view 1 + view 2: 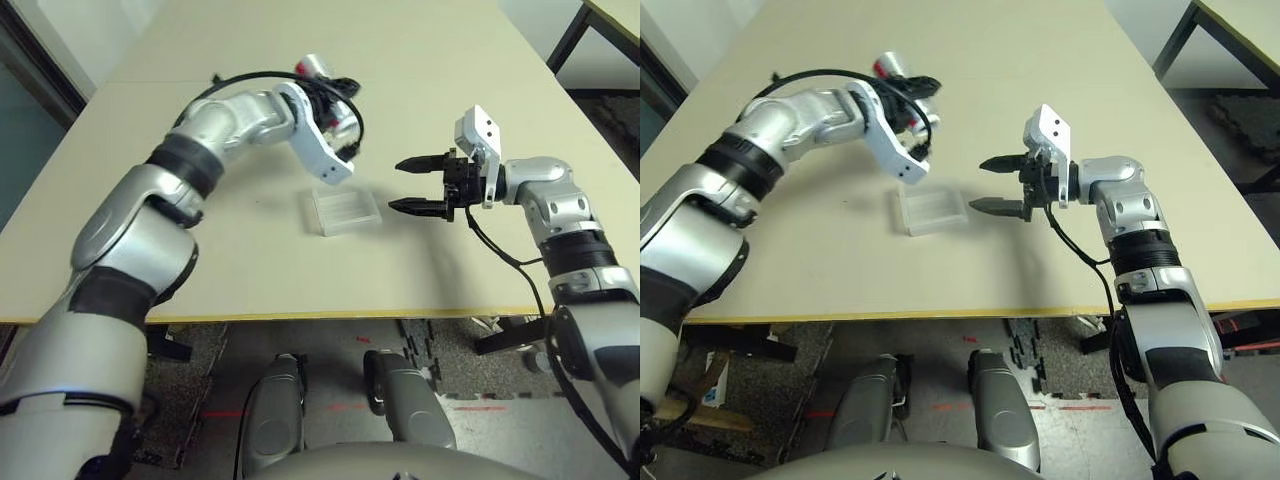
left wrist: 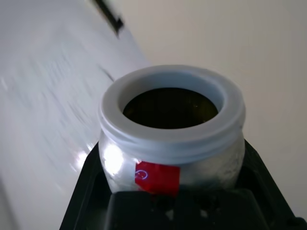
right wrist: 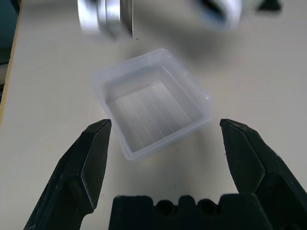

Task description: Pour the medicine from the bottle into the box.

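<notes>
Bottle: the small silvery-grey round bottle with a white rim is uncapped, its mouth open, and a red patch is on its side.
Left gripper: the black fingers of the left gripper are closed around the bottle, one on each side.
Medicine: inside the bottle it is dark, so I cannot tell the pieces.
Box: the shallow square box of clear translucent plastic lies on the pale beige surface, with its ridged bottom visible.
Right gripper: the black fingers of the right gripper stand wide open near the box, apart from it.
</notes>
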